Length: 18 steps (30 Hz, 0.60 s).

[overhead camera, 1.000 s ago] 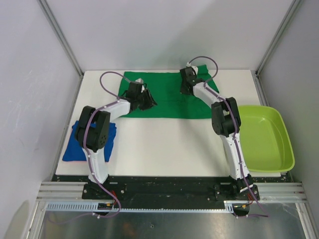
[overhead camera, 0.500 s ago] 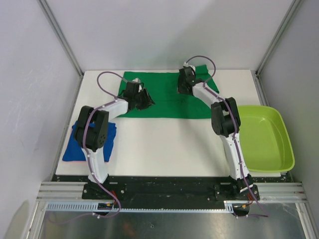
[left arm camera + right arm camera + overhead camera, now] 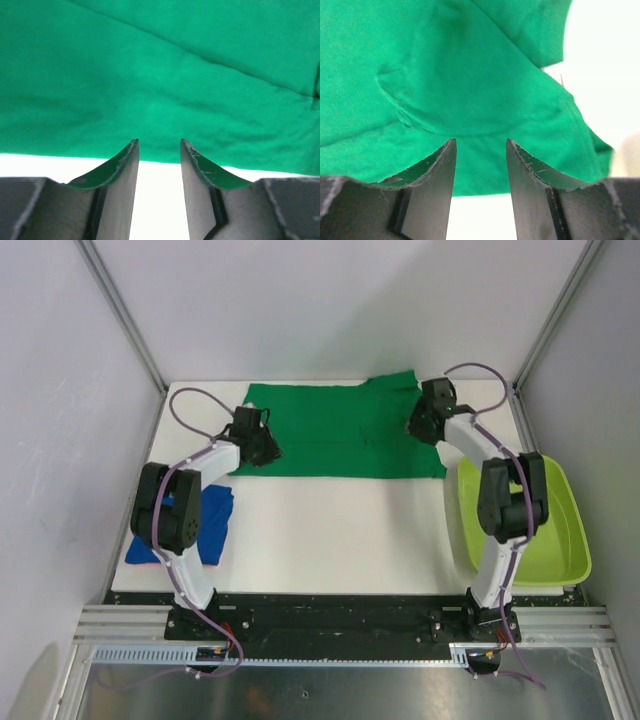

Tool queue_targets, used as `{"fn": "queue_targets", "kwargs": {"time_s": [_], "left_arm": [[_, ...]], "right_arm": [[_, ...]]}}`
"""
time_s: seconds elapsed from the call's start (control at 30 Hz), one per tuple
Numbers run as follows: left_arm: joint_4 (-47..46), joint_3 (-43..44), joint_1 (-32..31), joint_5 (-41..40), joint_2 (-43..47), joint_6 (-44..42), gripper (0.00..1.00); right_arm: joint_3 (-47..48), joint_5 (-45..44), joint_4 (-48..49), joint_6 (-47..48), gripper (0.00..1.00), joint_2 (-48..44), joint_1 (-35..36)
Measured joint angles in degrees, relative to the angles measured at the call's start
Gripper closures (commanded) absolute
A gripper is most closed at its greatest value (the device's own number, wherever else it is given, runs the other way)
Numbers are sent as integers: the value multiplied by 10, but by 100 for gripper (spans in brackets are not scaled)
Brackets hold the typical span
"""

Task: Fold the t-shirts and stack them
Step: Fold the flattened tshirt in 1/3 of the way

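Two arms reach to the far half of the white table point(image 3: 330, 530), one to each side of the dark green t-shirt point(image 3: 330, 430), which lies spread flat there. The left gripper point(image 3: 264, 447) sits low at the shirt's left edge, its elbow bent up over the near-left corner. The right gripper point(image 3: 416, 427) sits at the shirt's right side, near a sleeve, its forearm rising over the left rim of the lime-green tub point(image 3: 558, 532).

Both grippers are released. In each wrist view the fingers point(image 3: 122, 165) stand parted with nothing pinched between them. The left pair frames bare table and the hem, with green cloth at the tips. The right pair frames green cloth, though it is hard to say whether the tips touch it.

The blue t-shirt point(image 3: 213, 523) lies folded at the near left, close to the green one and partly hidden by the left arm. A thin pink edge shows at its near corner.

The green cloth is soft and matte, with shallow creases and a raised fold by the right fingers. The tub is smooth, rigid and rounded at the corners.
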<state>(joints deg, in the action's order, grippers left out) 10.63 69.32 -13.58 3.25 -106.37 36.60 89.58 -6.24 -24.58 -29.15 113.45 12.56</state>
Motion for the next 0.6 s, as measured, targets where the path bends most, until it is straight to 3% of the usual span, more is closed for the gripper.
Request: {"fn": "queue_targets", "kwargs": {"time_s": [0.27, 0.6], "left_arm": [[44, -32, 38, -66, 40, 26, 62], [49, 14, 53, -81, -15, 9, 64]], "right_arm": [[-125, 8, 1, -25, 57, -84, -14], [-151, 18, 49, -26, 58, -75, -15]]}}
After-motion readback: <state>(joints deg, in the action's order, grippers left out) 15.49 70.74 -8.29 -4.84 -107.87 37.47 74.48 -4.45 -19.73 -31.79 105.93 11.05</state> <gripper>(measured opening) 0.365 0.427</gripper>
